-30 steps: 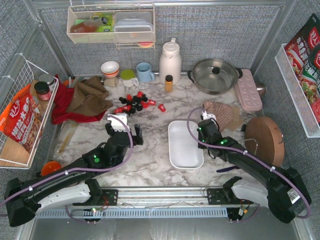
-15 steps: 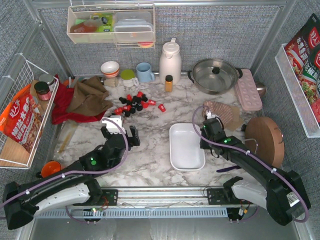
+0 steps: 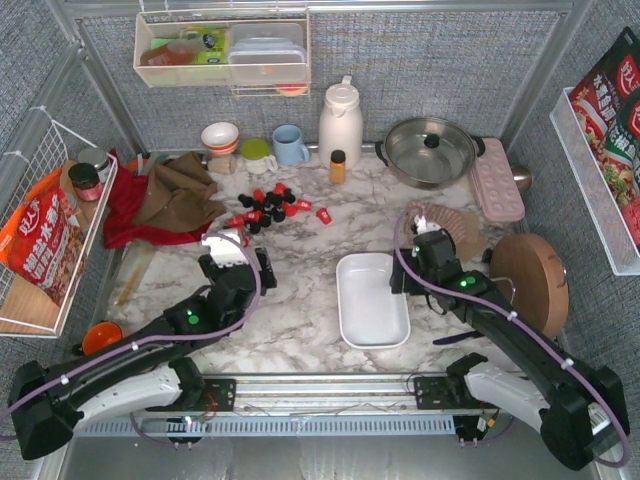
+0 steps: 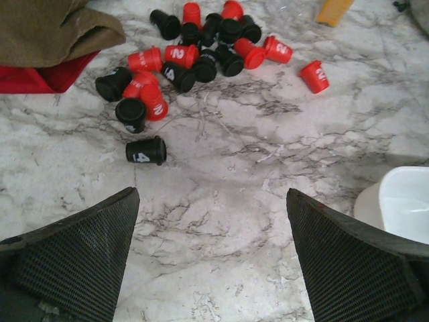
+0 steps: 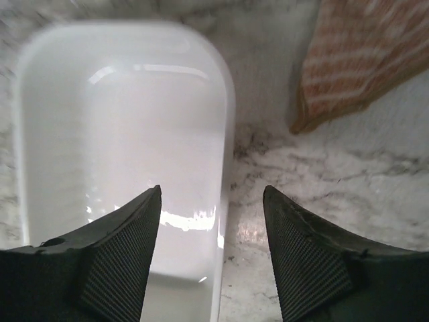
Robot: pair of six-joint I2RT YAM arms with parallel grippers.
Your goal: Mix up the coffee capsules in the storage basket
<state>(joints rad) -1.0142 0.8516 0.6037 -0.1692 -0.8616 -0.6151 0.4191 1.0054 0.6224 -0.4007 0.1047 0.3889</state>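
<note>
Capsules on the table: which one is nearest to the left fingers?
The black capsule marked 4, lying on its side alone, just in front of the pile. All the others are farther away.

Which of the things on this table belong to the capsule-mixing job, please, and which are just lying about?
For the job:
- coffee capsules
- storage basket

Just lying about:
- amber bottle
- white jug
- lidded pot
- blue mug
- brown cloth
</note>
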